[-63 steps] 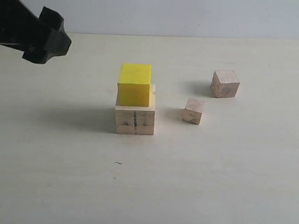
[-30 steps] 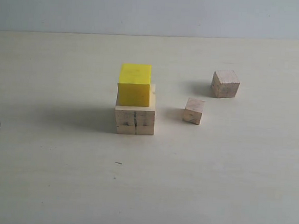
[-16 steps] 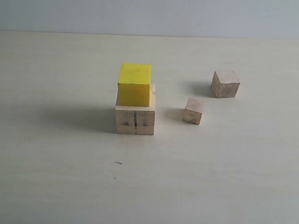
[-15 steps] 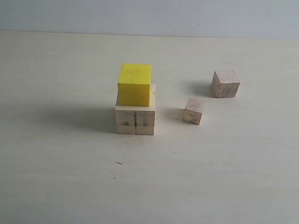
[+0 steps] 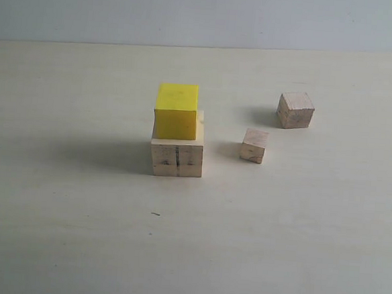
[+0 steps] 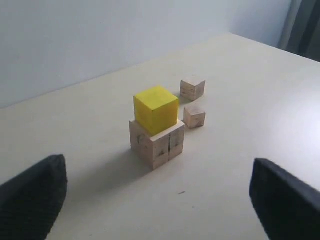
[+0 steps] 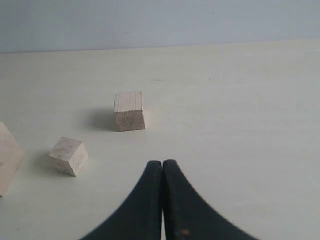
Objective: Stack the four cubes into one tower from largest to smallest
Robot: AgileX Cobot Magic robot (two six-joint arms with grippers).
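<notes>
Table [image 5: 276,247]: pale, matte, bearing four cubes. Large cube [image 5: 176,159]: bare wood, dark vertical crack on its front face, standing on the table left of centre in the exterior view. Yellow cube [image 5: 176,110]: resting upright on the large cube, set toward that cube's left side, with a bare strip of the wood top showing on the right. Small cube [image 5: 254,145]: on the table right of the stack, near it but apart, slightly turned. Medium cube [image 5: 295,110]: on the table farther back and right of the small cube, apart from it. Left gripper [image 6: 157,172]: fingers spread wide, nothing between them, back from the stack. Right gripper [image 7: 162,163]: fingers pressed together, nothing held, pointing toward the medium cube, short of it.
</notes>
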